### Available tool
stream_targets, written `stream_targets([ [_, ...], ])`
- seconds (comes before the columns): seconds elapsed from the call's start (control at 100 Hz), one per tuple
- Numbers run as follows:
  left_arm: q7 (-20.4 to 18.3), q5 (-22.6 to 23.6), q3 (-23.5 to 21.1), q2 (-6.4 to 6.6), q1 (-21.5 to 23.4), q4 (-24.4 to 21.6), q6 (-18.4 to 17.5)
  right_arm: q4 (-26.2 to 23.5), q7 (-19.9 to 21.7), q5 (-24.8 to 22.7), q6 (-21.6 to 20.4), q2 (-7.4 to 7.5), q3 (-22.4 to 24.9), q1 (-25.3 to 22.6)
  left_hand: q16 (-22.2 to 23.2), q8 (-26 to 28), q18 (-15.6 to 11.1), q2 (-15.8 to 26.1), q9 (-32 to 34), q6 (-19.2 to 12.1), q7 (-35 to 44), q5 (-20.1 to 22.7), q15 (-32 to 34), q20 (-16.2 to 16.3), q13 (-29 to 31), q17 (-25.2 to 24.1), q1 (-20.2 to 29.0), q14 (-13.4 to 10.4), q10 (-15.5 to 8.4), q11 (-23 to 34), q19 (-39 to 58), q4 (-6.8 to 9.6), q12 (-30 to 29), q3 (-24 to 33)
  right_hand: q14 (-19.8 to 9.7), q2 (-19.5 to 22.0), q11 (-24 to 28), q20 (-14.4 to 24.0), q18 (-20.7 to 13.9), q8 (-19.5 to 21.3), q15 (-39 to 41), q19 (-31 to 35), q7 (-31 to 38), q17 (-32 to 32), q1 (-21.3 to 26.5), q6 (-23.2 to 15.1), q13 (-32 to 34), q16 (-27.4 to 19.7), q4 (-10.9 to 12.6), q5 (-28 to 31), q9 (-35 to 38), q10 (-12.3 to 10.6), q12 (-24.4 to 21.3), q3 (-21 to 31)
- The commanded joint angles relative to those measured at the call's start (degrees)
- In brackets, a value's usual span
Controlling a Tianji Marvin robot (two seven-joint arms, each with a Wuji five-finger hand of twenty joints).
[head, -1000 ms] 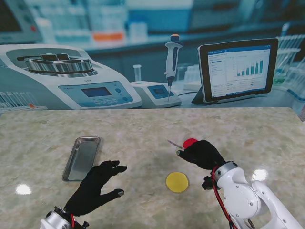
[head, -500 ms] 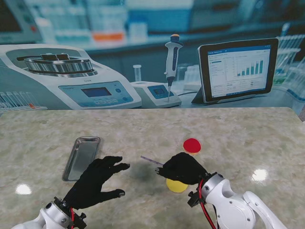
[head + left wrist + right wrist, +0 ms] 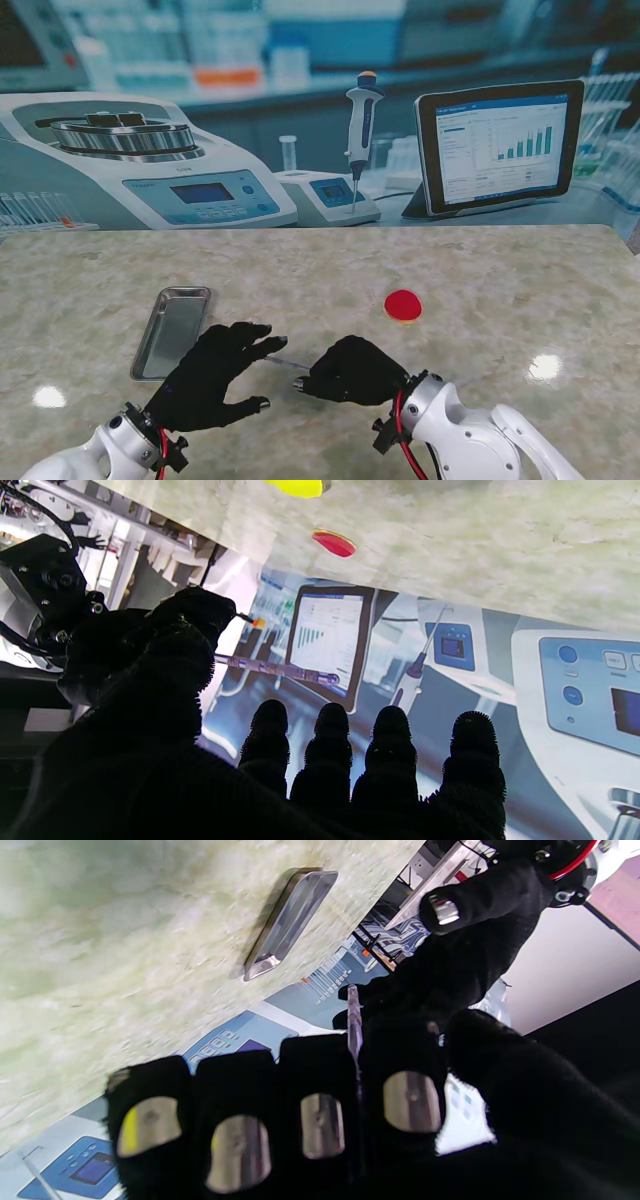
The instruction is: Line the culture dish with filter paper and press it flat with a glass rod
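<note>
Since the earlier frames the right hand (image 3: 352, 370) has swung from beside the red disc (image 3: 403, 305) leftward and nearer to me, carrying the rod (image 3: 283, 361) with it; it now sits over the spot where the yellow disc lay, so that disc is hidden in the stand view. The left wrist view shows the yellow disc (image 3: 298, 487) at the frame edge, on the bench (image 3: 500, 270). I cannot tell which disc is the dish and which the paper. Right hand: fingers curled shut around the rod, palm down, rod passing between the fingers (image 3: 320, 1117) in the right wrist view. Rod's long axis runs roughly left-right, free end pointing at the left hand (image 3: 213, 375), tip just beside its fingertips; whether it touches them I cannot tell. Left hand: open, fingers spread, holding nothing, palm turned toward the rod. The tray (image 3: 173, 331) lies just left of it, farther from me. Judgement: a hand-over looks set up; the left hand is nearer the free end and need only close on it. Risk: rod is thin and smooth, may slip if released early.
</note>
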Motion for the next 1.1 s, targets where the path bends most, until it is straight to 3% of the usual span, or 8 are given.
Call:
stream_targets([
  [0.0,0.25,-0.24,0.52,0.16,-0.12,-0.06,-0.21,0.02,0.39,0.47,-0.32,-0.18,-0.89,0.41,-0.90,-0.78,-1.69,-1.21,-0.64,-2.58,-1.89,-1.04,0.40,-1.25,0.98,0.16,-0.19,-1.81,-1.92,-1.01,1.56,-1.47,-0.52,2.09,-3.07,2.13,3.18,-0.08,-0.24,0.22,5.68,11.31,2.83,1.40,0.75,2.73,2.38,1.12,1.29,3.57,2.99,-2.34,0.57,-0.73],
  [0.1,0.38,0.10,1.23,0.24,-0.62,0.21,-0.03,0.44,0.70,0.99,-0.65,-0.12,-1.96,1.31,-0.97,0.97,-1.56,-1.67,-0.43,-3.69,0.77,-0.69,1.42,-1.65,1.08,0.14,-0.97,-1.61,-1.81,0.09,2.83,-1.73,-0.20,4.29,-3.07,2.17,3.18,-0.10,-0.32,0.22,5.68,11.32,2.83,1.48,0.74,2.73,2.38,1.12,1.32,3.57,2.99,-2.34,0.58,-0.77],
  [0.18,0.67,0.12,1.81,0.24,-1.12,0.65,0.04,0.78,0.69,1.50,-0.55,-0.15,-2.73,1.92,-0.62,5.37,-1.08,-2.13,0.02,-5.03,9.82,-0.92,2.52,-1.88,1.73,0.38,-1.63,-1.40,-1.56,2.53,4.42,-1.98,0.69,6.20,-3.07,2.17,3.17,-0.11,-0.33,0.22,5.68,11.32,2.83,1.48,0.78,2.73,2.38,1.13,1.35,3.57,2.99,-2.34,0.59,-0.79],
  [0.55,2.78,0.78,3.11,0.08,-2.21,1.67,0.82,2.21,1.25,3.03,-1.09,-0.09,-5.15,3.91,6.88,21.75,1.34,-2.98,11.73,-4.26,34.84,10.70,16.85,-0.23,8.61,2.35,-2.76,1.13,0.41,14.79,18.19,-2.44,8.52,10.09,-3.20,2.15,3.17,-0.19,-0.33,0.22,5.66,11.40,2.83,1.63,0.73,2.73,2.39,1.13,1.41,3.57,2.99,-2.34,0.60,-0.84],
  [0.63,2.71,0.43,3.26,0.04,-2.20,1.62,1.27,2.47,1.33,3.29,-1.19,-0.09,-5.48,4.20,10.90,26.30,2.07,-3.64,15.34,-5.52,39.99,10.85,24.10,0.88,10.56,2.87,-0.11,1.90,-0.39,21.21,24.53,-4.51,13.90,6.24,-3.18,2.13,3.17,-0.21,-0.33,0.22,5.66,11.40,2.83,1.63,0.79,2.73,2.39,1.13,1.43,3.57,2.99,-2.34,0.60,-0.80],
  [0.84,2.08,-1.14,3.86,-0.05,-2.55,1.74,2.36,2.97,1.26,3.83,-1.43,-0.14,-6.05,4.74,25.64,40.31,4.22,-4.33,25.31,-7.98,53.80,14.44,50.61,6.76,16.73,5.62,4.13,3.99,-0.17,41.08,43.05,-4.27,29.51,-0.07,-3.18,2.16,3.17,-0.25,-0.34,0.22,5.65,11.42,2.83,1.65,0.78,2.73,2.39,1.13,1.44,3.57,2.99,-2.34,0.60,-0.83],
  [0.96,1.57,-2.08,4.23,-0.08,-2.91,1.91,3.05,3.29,1.23,4.30,-1.80,-0.17,-6.32,5.06,33.33,52.72,6.52,-3.72,32.24,-7.51,59.29,19.86,64.25,11.51,21.91,7.46,2.08,4.74,-0.78,52.34,52.94,-4.42,38.88,2.46,-3.13,2.19,3.17,-0.26,-0.28,0.22,5.68,11.45,2.83,1.67,0.75,2.73,2.39,1.14,1.43,3.57,2.99,-2.34,0.60,-0.87],
  [1.09,1.95,-2.65,4.63,-0.22,-3.16,2.15,3.88,3.46,1.24,4.64,-2.35,-0.16,-6.62,5.15,39.85,65.34,8.52,-2.86,38.78,-7.55,62.57,26.08,70.96,16.82,28.78,10.52,-1.60,4.26,-2.65,61.25,61.14,-3.61,43.85,7.39,-3.11,2.21,3.17,-0.27,-0.26,0.22,5.69,11.45,2.83,1.67,0.77,2.73,2.38,1.14,1.41,3.57,2.99,-2.34,0.60,-0.90],
])
